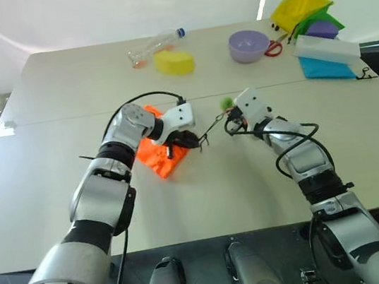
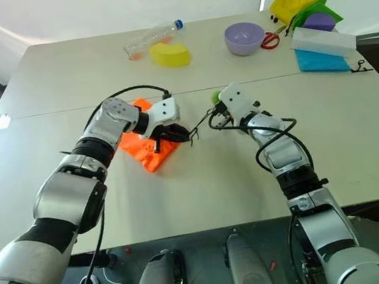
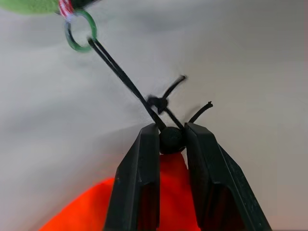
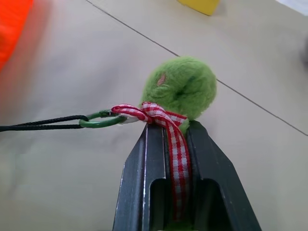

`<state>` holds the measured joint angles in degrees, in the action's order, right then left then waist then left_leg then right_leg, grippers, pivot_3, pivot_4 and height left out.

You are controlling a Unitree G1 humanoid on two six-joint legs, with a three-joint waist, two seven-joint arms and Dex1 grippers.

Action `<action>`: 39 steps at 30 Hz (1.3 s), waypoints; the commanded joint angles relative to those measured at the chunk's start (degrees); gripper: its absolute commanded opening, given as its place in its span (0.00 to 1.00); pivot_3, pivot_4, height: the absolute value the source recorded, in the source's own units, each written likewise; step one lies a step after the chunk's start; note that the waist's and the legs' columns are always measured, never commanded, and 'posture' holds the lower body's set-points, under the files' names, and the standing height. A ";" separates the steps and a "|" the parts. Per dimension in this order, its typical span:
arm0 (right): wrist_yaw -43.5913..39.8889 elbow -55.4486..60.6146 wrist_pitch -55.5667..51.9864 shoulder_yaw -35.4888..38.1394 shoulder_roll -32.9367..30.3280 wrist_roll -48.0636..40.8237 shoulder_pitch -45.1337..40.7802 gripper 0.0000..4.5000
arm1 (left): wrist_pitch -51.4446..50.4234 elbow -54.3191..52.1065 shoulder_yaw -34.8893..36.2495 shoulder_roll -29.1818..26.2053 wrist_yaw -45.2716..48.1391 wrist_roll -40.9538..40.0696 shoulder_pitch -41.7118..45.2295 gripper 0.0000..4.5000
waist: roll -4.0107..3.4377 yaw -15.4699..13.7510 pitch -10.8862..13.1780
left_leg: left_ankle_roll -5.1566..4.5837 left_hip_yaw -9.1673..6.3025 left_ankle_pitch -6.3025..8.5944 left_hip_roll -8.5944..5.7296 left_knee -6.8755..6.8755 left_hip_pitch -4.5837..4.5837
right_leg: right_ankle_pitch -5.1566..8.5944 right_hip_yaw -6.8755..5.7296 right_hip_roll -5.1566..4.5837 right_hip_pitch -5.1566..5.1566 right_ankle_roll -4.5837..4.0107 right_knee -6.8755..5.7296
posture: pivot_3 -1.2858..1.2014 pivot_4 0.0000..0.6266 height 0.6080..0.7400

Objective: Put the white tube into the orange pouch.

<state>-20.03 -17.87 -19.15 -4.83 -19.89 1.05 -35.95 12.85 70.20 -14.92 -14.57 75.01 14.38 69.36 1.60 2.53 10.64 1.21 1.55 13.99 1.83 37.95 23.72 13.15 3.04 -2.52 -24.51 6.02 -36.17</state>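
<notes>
Beige table: left fingers clench orange pouch cord stopper; right fingers clench checked ribbon.

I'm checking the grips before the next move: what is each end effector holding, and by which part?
The left end effector pinches the orange pouch by its cord stopper. The right end effector clamps the checked ribbon at the cord's far end.

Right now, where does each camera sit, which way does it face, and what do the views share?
Left and right eye views: on the head, looking forward and down over the table; both arms show, with the orange pouch.
Left wrist view: along the left gripper, shut on the black cord bead at the pouch's mouth.
Right wrist view: along the right gripper, shut on the checked ribbon under the green pompom.
Shared: both wrist views show the green ring and black cord.
</notes>
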 commanded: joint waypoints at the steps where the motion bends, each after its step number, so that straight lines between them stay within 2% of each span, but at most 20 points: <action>1: 4.45 -1.21 1.75 4.76 -2.00 0.73 -2.53 0.00 | 0.55 -2.69 -0.75 -3.51 4.20 0.03 -1.22 0.16 | 0.00 -0.02 0.00 | 0.00 0.00 0.00 0.00 0.00 0.01 | 0.00 0.00 0.00 0.00 0.00 0.00 | 0.52 0.24 1.00; 7: 5.52 -3.38 2.68 4.81 -2.23 0.90 -3.58 0.00 | -0.27 -9.23 -0.86 -8.35 11.67 -1.82 -4.73 0.16 | -0.01 0.07 0.01 | 0.00 0.00 0.00 0.01 -0.03 0.02 | 0.00 0.00 -0.01 -0.03 0.01 0.00 | 0.52 0.24 1.00; 11: 5.66 -4.21 3.07 4.87 -2.46 0.89 -4.03 0.00 | -4.89 -16.87 -0.87 -11.41 17.04 -5.20 -9.05 0.16 | -0.03 0.11 0.02 | 0.00 0.01 0.00 0.03 -0.03 0.02 | 0.00 0.00 -0.01 -0.04 0.00 -0.01 | 0.52 0.24 1.00; 15: 5.66 -4.62 3.18 4.94 -2.60 0.80 -4.09 0.00 | -6.86 -25.11 -5.29 -17.75 17.49 -9.50 -13.94 0.16 | -0.03 0.16 0.02 | 0.00 0.00 0.00 0.04 -0.03 0.02 | 0.00 0.01 -0.01 -0.05 0.00 -0.03 | 0.52 0.24 1.00; 19: 5.56 -5.15 3.53 4.64 -3.00 0.86 -4.00 0.00 | -8.55 -28.22 -7.77 -22.12 17.49 -12.84 -15.53 0.16 | -0.04 0.08 0.02 | 0.00 -0.01 0.00 0.06 -0.03 0.02 | 0.00 0.00 0.00 -0.06 0.00 -0.06 | 0.52 0.24 1.00; 25: 5.29 -5.73 3.87 4.09 -3.48 0.73 -4.25 0.00 | -11.16 -32.27 -8.68 -23.95 17.49 -16.15 -17.54 0.16 | -0.04 0.03 0.02 | -0.01 0.03 0.00 0.04 -0.01 0.05 | 0.01 0.01 -0.04 -0.06 -0.03 -0.02 | 0.52 0.24 1.00; 28: 3.17 -5.19 3.43 4.10 -3.28 -0.92 -3.79 0.00 | -12.81 -30.54 -6.82 -21.67 16.21 -16.27 -16.66 0.16 | -0.04 0.02 0.02 | -0.01 0.02 0.00 0.04 -0.01 0.05 | 0.01 0.00 -0.03 -0.06 -0.02 -0.02 | 0.52 0.24 1.00; 31: -0.44 -2.21 2.38 3.43 -2.63 -2.93 -2.18 0.29 | -14.71 -29.45 -2.11 -16.74 13.50 -20.99 -15.83 0.38 | -0.05 -0.23 0.03 | -0.01 0.02 0.00 0.02 -0.01 0.06 | 0.01 0.00 -0.03 -0.06 -0.02 -0.02 | 0.52 0.24 1.00; 35: -5.52 3.69 0.03 2.37 -3.59 -4.38 1.63 0.73 | -18.25 -33.20 2.49 -15.71 14.48 -25.75 -16.99 0.81 | -0.04 -0.06 0.02 | -0.01 0.02 0.00 0.02 0.03 0.14 | 0.01 0.00 -0.05 -0.07 -0.01 0.02 | 0.52 0.24 1.00; 37: -10.01 8.44 -1.43 2.04 -6.17 -5.30 5.47 0.96 | -22.45 -34.80 5.84 -16.64 14.17 -28.99 -17.01 0.81 | -0.04 -0.05 0.03 | -0.01 -0.01 0.00 0.03 0.02 0.19 | 0.01 -0.02 -0.03 -0.13 0.00 0.00 | 0.52 0.24 1.00; 39: -12.78 12.43 -2.15 2.38 -8.52 -5.91 8.58 0.98 | -27.06 -36.81 8.50 -17.59 13.33 -31.52 -17.17 0.81 | -0.05 0.06 0.03 | -0.01 -0.07 0.00 0.04 0.01 0.21 | 0.01 -0.06 -0.01 -0.15 0.01 -0.05 | 0.52 0.24 1.00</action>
<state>-30.52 -10.31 -21.09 -3.66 -26.55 -3.68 -27.74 -10.89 36.06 -9.84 -30.95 88.63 -14.00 51.51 1.55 2.59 10.67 1.20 1.48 14.00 1.87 37.96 23.92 13.16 2.98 -2.52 -24.67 6.03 -36.21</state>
